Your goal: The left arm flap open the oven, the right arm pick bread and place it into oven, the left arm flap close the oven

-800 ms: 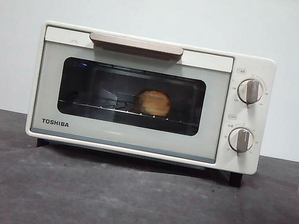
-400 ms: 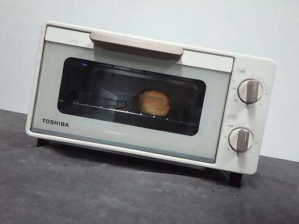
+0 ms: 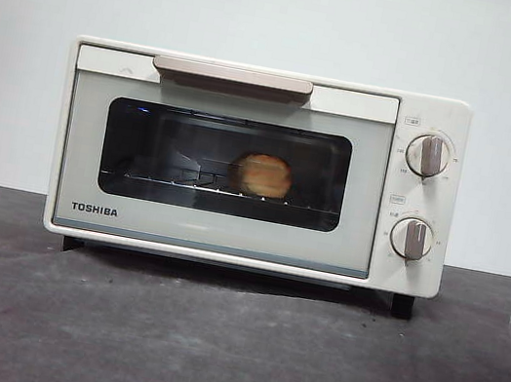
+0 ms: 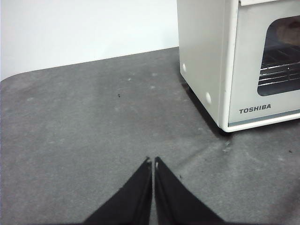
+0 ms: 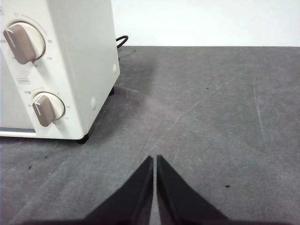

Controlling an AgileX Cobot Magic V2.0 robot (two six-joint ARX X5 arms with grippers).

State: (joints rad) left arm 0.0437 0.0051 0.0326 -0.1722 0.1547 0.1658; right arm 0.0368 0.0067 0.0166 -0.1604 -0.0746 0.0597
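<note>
- With its door shut, the oven (image 3: 257, 166) holds the bread (image 3: 261, 174) on its rack.
- Left gripper (image 4: 153, 162) and right gripper (image 5: 154, 159) hover over the table (image 3: 228, 345), jaws together, empty.

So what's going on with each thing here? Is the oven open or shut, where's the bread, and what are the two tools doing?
Oven: door shut, standing on the table.
Bread: inside the oven, on the wire rack, seen through the window.
Knobs: both pointing straight up.
Left tool: shut, empty, low over the table, off to the oven's side.
Right tool: shut, empty, low over the table, by the oven's knob side.
</note>
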